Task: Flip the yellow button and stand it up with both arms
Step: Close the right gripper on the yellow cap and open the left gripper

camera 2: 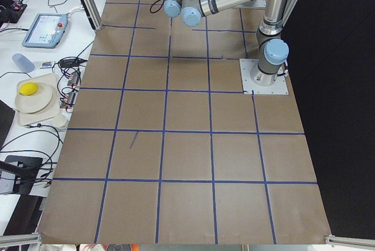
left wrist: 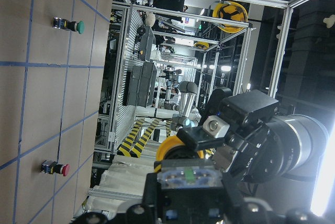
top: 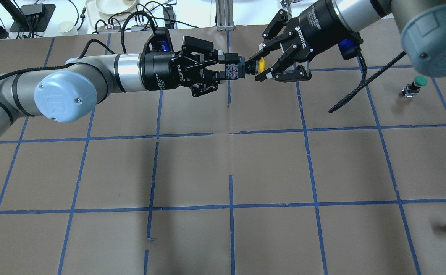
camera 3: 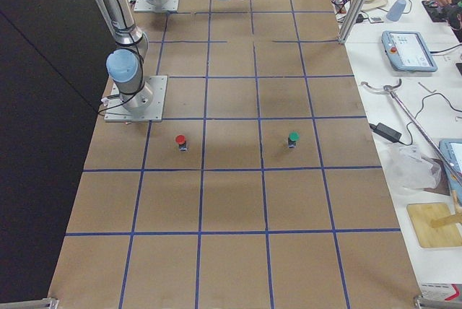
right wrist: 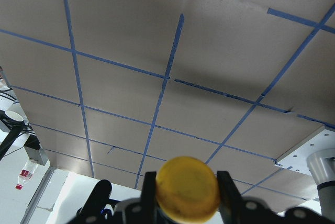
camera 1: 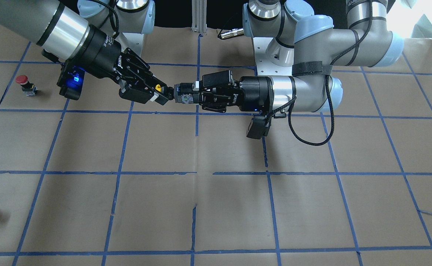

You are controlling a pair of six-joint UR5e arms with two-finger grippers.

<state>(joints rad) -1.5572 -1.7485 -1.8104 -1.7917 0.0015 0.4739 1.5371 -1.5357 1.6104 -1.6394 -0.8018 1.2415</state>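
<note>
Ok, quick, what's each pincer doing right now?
Left pincer: shut on the yellow button, gripping its body.
Right pincer: fingers either side of its cap; grip cannot be told.

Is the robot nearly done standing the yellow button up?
About halfway. Done: the yellow button is up off the table. In hand: the left gripper is shut on its body, and the right gripper has a finger on either side of the yellow cap. I cannot tell if it is squeezing. Left: passing it over, then standing it on the table.
</note>
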